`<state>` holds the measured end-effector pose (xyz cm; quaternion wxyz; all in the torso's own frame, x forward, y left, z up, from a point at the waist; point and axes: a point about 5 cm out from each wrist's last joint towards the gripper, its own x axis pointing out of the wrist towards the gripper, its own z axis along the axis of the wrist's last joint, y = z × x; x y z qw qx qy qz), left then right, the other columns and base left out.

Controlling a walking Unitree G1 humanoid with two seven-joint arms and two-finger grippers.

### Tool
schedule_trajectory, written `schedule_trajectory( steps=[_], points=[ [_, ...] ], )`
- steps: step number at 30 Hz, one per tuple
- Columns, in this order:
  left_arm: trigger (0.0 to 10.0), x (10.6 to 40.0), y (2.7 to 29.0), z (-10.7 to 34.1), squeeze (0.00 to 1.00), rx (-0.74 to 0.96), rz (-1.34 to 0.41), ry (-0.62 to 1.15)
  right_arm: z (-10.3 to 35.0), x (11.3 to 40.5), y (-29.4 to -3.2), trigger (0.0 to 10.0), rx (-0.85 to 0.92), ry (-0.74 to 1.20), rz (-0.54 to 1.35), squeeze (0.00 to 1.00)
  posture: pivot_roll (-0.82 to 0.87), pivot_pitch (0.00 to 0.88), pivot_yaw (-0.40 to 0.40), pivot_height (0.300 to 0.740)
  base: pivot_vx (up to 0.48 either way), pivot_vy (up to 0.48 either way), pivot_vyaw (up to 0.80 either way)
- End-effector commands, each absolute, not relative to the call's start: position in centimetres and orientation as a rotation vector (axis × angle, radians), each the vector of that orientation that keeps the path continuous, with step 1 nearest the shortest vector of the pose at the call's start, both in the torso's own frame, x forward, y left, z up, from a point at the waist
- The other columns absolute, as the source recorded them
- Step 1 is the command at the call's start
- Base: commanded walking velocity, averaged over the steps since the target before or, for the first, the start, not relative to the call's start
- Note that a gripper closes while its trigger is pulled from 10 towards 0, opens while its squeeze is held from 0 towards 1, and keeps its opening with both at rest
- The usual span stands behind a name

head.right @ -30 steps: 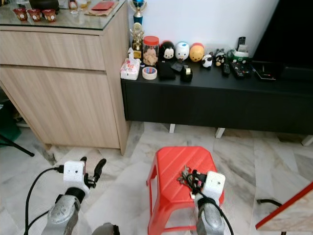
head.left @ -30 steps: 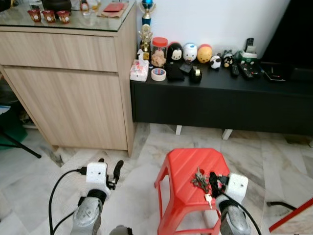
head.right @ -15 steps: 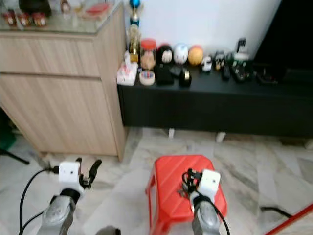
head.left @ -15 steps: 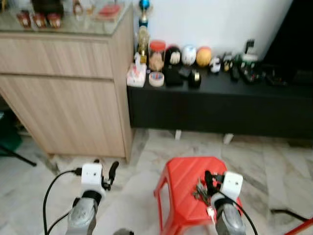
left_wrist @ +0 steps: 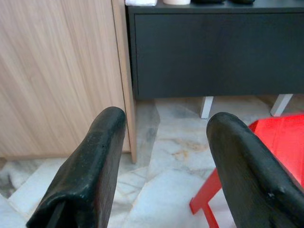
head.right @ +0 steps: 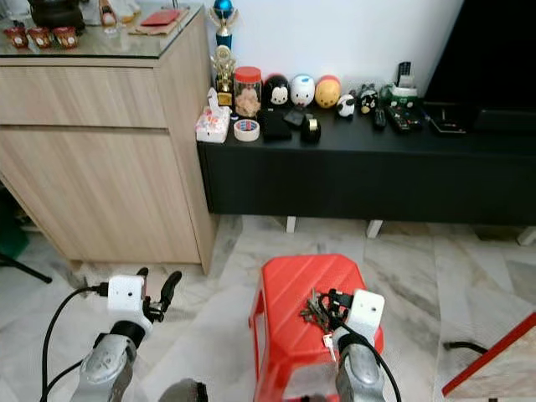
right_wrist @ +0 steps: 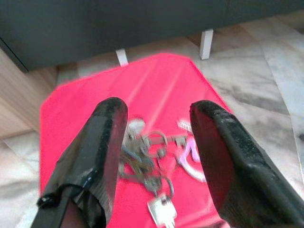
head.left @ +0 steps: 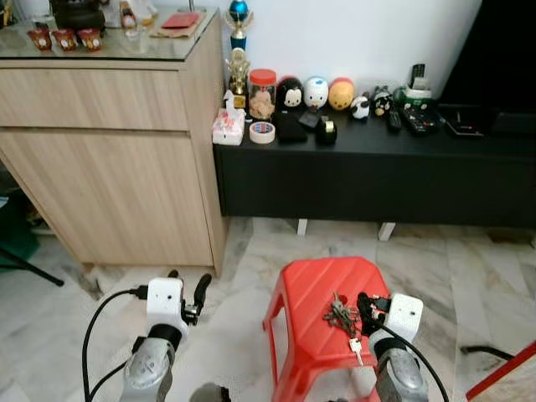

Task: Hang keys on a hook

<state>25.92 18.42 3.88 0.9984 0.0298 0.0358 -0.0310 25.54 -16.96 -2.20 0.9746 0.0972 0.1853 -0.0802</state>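
Note:
A bunch of keys (head.left: pixel 342 316) lies on the top of a red plastic stool (head.left: pixel 314 289) in front of me. My right gripper (head.left: pixel 367 306) hovers just above the stool, right beside the keys, open, with the keys (right_wrist: pixel 152 161) between and below its two fingers (right_wrist: pixel 102 142) in the right wrist view. My left gripper (head.left: pixel 188 295) is held over the marble floor to the left of the stool, open and empty; its fingers (left_wrist: pixel 90 171) point toward the black cabinet. No hook shows in any view.
A low black cabinet (head.left: pixel 377 167) runs along the white wall with toys, a jar, tape and remotes on top. A tall wooden sideboard (head.left: pixel 109 159) stands at the left. A red bar (head.left: pixel 502 368) crosses the lower right corner; a black furniture leg stands nearby.
The camera swayed and blurred half a second ago, then settled. The right gripper stays over the keys on the stool; the keys have not moved.

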Motion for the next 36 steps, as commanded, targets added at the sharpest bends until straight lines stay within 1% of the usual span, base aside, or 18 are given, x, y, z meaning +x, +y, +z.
schedule_trajectory(
  steps=[1, 11, 28, 36],
  points=[
    [10.0, 25.8, 18.3, 3.8, 0.00, 0.064, -0.071, 0.083, -2.6, 25.4, -17.2, 10.0, 0.164, 0.424, -0.180, 0.00, 0.08, 0.004, -0.051, 0.597, 0.000, 0.000, 0.00],
    [10.0, 25.9, 18.0, 4.0, 0.00, 0.068, -0.097, 0.084, -1.9, 26.6, -17.5, 10.0, 0.225, 0.417, -0.205, 0.00, 0.08, 0.016, -0.046, 0.597, 0.000, 0.000, 0.00],
    [10.0, 26.2, 18.1, 4.3, 0.00, 0.062, -0.097, 0.077, -1.9, 26.5, -17.5, 10.0, 0.227, 0.408, -0.203, 0.00, 0.08, 0.012, -0.039, 0.597, 0.000, 0.000, 0.00],
    [10.0, 26.2, 18.0, 4.4, 0.00, 0.060, -0.094, 0.076, -1.6, 26.8, -17.1, 10.0, 0.204, 0.393, -0.162, 0.00, 0.09, 0.010, -0.041, 0.597, 0.248, 0.000, 0.00]
  ],
)
